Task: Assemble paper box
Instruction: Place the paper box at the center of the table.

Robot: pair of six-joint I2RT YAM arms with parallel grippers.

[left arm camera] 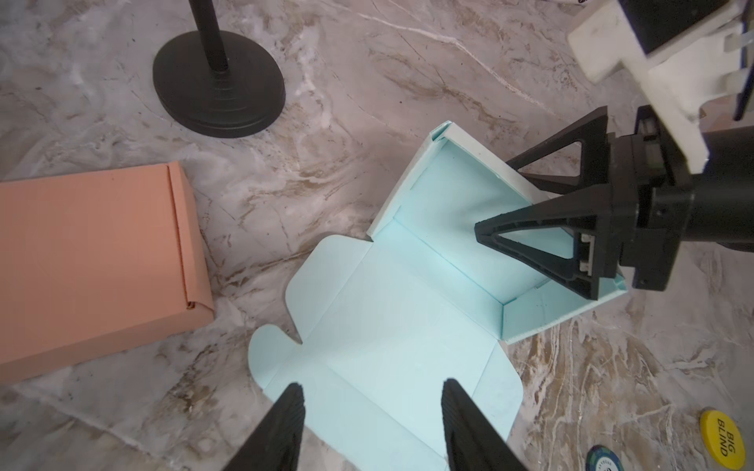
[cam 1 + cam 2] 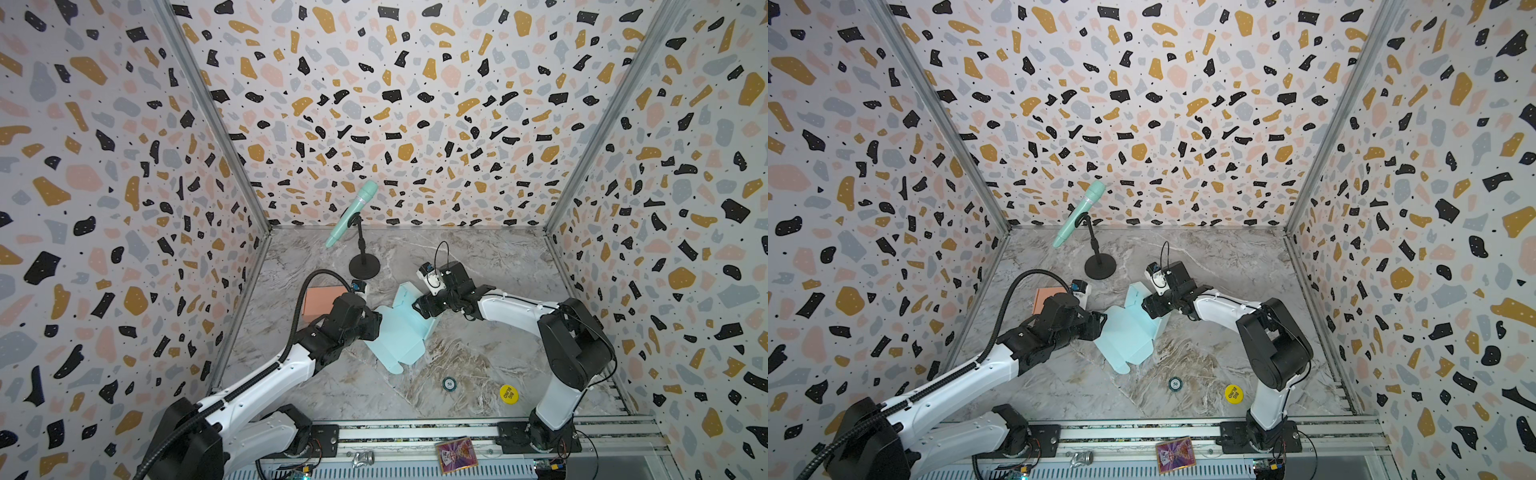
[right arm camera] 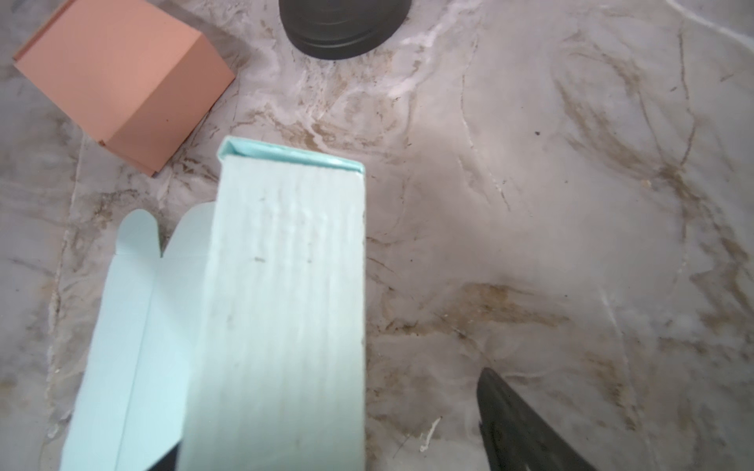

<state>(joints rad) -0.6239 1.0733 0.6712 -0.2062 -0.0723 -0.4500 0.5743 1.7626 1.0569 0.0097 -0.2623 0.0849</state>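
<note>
Left gripper (image 1: 373,424), jaws apart, holds nothing, poised over the flat lid flap of the light-blue paper box (image 1: 391,326). Facing it, the right gripper (image 1: 495,195) stands wide, straddling the box's raised wall, one finger inside. In front of the box, to the right: a yellow chip (image 1: 726,438) reading "BIG BLIND", and a dark chip (image 2: 449,383) marked "50".

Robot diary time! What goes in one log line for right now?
blue box: half folded, lid flat | left gripper: open above lid | right gripper: open, straddling wall | pink box: closed
</note>
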